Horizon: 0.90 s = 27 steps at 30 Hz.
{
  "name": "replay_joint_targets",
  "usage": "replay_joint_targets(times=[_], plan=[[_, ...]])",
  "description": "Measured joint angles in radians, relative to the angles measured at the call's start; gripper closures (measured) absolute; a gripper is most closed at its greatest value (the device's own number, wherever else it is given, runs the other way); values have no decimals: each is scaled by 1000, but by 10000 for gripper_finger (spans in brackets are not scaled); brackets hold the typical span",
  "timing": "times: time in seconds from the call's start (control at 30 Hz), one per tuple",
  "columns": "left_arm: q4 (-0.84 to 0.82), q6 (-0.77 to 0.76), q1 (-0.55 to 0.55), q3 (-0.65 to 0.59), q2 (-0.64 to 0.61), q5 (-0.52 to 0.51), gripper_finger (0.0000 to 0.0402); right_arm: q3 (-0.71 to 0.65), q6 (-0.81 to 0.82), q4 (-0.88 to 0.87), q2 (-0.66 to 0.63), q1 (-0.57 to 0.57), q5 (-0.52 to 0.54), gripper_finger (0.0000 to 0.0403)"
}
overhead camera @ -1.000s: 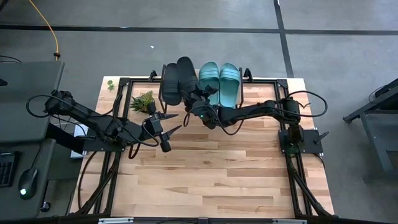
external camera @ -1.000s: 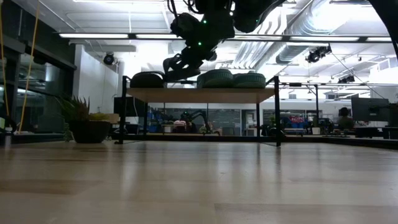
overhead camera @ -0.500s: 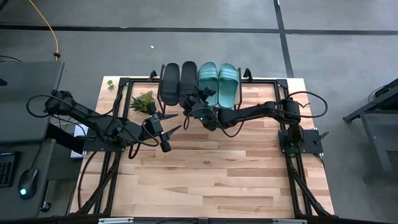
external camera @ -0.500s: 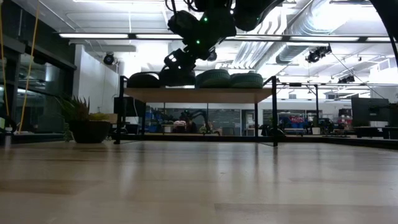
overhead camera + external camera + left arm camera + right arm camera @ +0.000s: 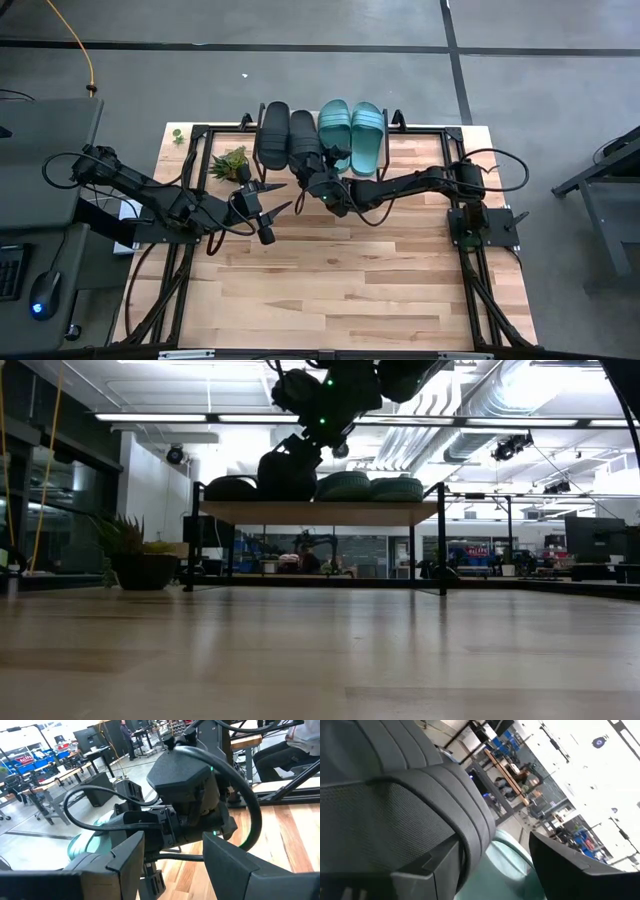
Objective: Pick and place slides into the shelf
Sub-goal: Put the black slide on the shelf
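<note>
I see 4 slides lined up on the shelf [image 5: 395, 122] at the far edge of the desk [image 5: 350, 280]: a black slide [image 5: 272, 135] at the left end, a second black slide [image 5: 303, 138] beside it, then 2 teal slides [image 5: 351, 132]. My right gripper [image 5: 312, 172] sits at the near end of the second black slide; in the right wrist view its fingers [image 5: 427, 865] straddle the ribbed strap, but I cannot tell whether they grip it. My left gripper [image 5: 270, 201] hangs over the desk near the small potted plant [image 5: 231, 162], fingers partly open with nothing between them.
</note>
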Motion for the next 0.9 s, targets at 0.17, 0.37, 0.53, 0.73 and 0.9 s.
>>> replay_joint_targets(times=[0.17,0.37,0.53,0.73,0.9], plan=[[0,0,0,0,0,0,218,0,6,0,0,20,-24,185],[-1,-1,0,0,0,0,218,0,8,-7,0,15,-42,162],[-1,-1,0,0,0,0,218,0,32,-9,-4,10,-45,120],[-1,-2,0,0,0,23,218,0,190,-149,-51,-49,-126,105],[-2,-1,0,0,0,25,218,0,467,-411,-71,-68,-301,104]])
